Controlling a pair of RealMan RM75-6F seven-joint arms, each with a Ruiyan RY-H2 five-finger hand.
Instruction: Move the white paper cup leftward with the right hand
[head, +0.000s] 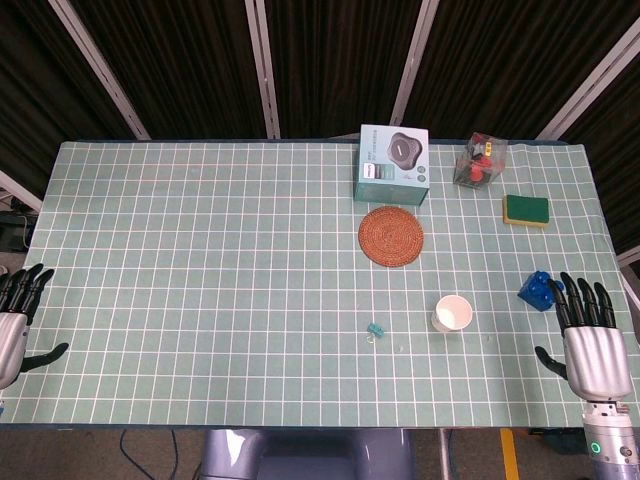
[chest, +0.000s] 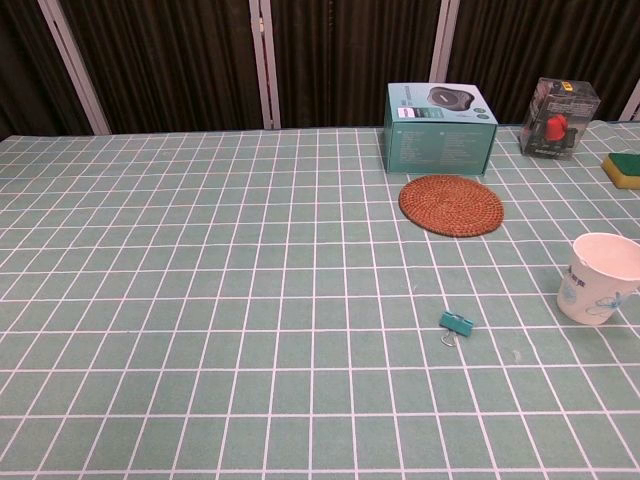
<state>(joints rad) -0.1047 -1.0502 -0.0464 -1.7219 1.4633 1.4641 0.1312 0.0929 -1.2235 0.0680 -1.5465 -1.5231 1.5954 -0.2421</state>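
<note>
The white paper cup (head: 452, 313) (chest: 598, 277) stands upright and empty on the green checked table, right of centre near the front. My right hand (head: 590, 335) is held above the table's front right corner, fingers spread, holding nothing, well to the right of the cup. My left hand (head: 17, 310) is held above the front left edge, fingers apart and empty. Neither hand shows in the chest view.
A blue block (head: 537, 289) sits near my right hand's fingertips. A small teal binder clip (head: 376, 330) (chest: 457, 323) lies left of the cup. Further back are a woven round coaster (head: 391, 235), a teal box (head: 394, 162), a clear case (head: 480, 161) and a sponge (head: 526, 210).
</note>
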